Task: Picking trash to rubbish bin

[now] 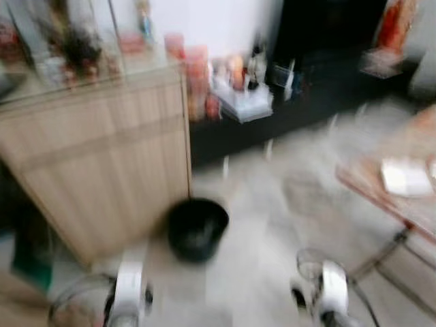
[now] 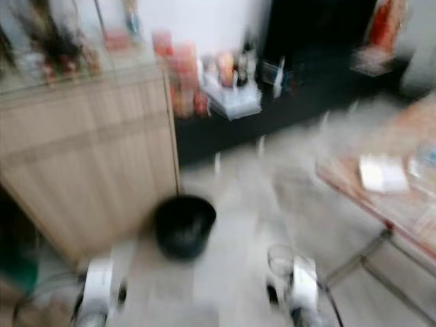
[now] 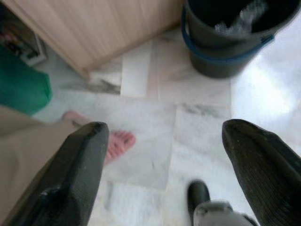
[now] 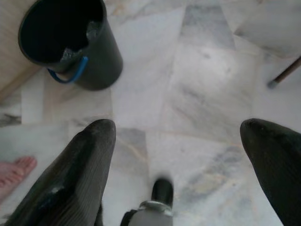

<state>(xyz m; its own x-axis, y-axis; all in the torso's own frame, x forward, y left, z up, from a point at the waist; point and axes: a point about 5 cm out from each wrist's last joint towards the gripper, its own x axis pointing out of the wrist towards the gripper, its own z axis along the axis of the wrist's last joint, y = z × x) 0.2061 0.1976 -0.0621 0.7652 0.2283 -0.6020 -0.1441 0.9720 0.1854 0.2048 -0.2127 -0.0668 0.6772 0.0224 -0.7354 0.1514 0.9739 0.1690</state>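
A black rubbish bin (image 1: 197,228) with a blue handle stands on the marble floor beside a wooden cabinet (image 1: 102,163). Clear crumpled trash (image 3: 240,19) lies inside the bin (image 3: 225,42), also visible as trash (image 4: 80,44) in the bin (image 4: 70,42) of the right wrist view. My left gripper (image 3: 174,165) hangs open over the floor, nothing between its fingers. My right gripper (image 4: 188,165) is open too, with nothing held. Both arms hang low at the bottom of the blurred eye views, the left arm (image 1: 128,289) and the right arm (image 1: 330,289).
A person's bare foot (image 3: 115,141) and trouser leg (image 3: 28,155) stand close by my left gripper. A table (image 1: 402,184) with white paper (image 1: 405,177) is on the right. A low dark shelf (image 1: 300,95) with bottles runs along the far wall.
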